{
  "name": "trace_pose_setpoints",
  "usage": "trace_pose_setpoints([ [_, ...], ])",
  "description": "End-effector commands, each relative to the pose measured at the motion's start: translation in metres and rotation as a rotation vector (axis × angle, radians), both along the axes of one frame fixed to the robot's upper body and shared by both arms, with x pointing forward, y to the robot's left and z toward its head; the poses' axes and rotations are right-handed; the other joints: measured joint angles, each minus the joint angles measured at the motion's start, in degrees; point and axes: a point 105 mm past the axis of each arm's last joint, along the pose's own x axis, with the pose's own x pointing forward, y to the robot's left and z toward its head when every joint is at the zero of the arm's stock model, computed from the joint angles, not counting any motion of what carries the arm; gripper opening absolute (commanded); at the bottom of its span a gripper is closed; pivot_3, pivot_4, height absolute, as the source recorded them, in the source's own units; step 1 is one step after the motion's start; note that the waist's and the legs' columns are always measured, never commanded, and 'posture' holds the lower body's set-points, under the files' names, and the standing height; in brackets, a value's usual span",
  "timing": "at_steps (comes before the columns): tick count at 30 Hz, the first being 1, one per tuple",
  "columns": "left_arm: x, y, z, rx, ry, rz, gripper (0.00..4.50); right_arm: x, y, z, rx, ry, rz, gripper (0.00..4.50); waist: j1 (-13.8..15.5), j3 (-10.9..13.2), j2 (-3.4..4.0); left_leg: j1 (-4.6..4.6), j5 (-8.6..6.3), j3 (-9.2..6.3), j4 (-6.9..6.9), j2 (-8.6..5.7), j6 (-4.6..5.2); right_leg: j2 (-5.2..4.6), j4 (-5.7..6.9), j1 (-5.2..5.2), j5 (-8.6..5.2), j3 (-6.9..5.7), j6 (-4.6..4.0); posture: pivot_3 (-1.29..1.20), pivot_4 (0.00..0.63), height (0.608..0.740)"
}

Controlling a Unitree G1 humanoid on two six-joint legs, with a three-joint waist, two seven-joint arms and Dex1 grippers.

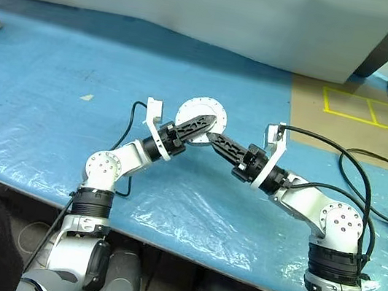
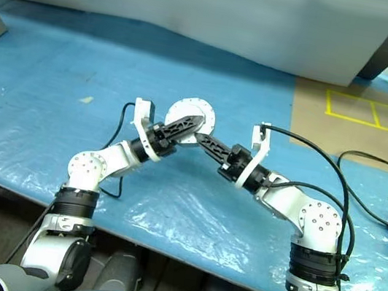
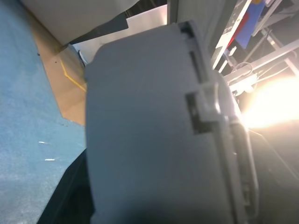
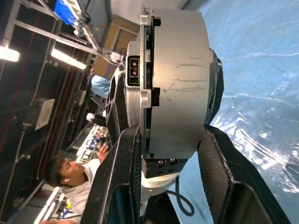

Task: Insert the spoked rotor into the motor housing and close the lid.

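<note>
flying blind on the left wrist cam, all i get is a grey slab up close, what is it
Observer: It's the round motor housing, held up above the blue table cover.
Operator: who's holding it
Observer: The right gripper clamps it, one black finger on each flat face.
Operator: and my left one
Observer: The left gripper lies across the housing's front; I can't tell if it grips.
Operator: anyone nearby
Observer: A seated person shows in the right wrist view, behind the housing.
</note>
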Motion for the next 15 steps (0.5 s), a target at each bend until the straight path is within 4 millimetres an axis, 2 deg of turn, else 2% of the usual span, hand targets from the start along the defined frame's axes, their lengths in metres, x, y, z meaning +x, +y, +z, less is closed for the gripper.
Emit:
trace_pose_setpoints([
  [1, 0.002, 0.004, 0.007, -0.008, 0.0, 0.012, 2.8, -0.001, 0.004, 0.02, 0.031, -0.077, -0.009, 1.37, 0.0, 0.0, 0.0, 0.0, 0.0, 0.0, 0.01, 0.0, 0.0, 0.0, 0.02, 0.0, 0.0, 0.0, 0.0, 0.0, 0.15, 0.74],
  [7, 0.008, -0.002, 0.005, 0.045, 0.006, 0.03, 2.77, 0.001, 0.005, 0.022, 0.003, -0.118, -0.031, 1.37, 0.0, 0.0, 0.0, -0.02, 0.0, -0.03, 0.0, 0.0, 0.0, 0.0, 0.03, -0.01, 0.0, -0.03, 0.0, 0.0, 0.15, 0.74],
  [12, 0.014, -0.001, 0.012, 0.009, -0.004, 0.042, 2.63, 0.001, 0.005, 0.022, 0.01, -0.128, -0.032, 3.03, 0.1, 0.0, 0.0, -0.01, 0.0, -0.07, 0.02, -0.01, 0.0, -0.01, 0.03, 0.04, 0.01, -0.08, 0.01, 0.0, 0.15, 0.74],
  [15, 0.02, 0.001, 0.009, 0.037, 0.007, 0.071, 2.61, 0.0, 0.006, 0.021, 0.025, -0.109, -0.011, 4.04, 0.1, 0.0, 0.0, -0.02, 0.0, -0.08, 0.01, 0.0, 0.0, 0.0, 0.02, 0.03, 0.01, -0.09, 0.01, 0.0, 0.15, 0.74],
])
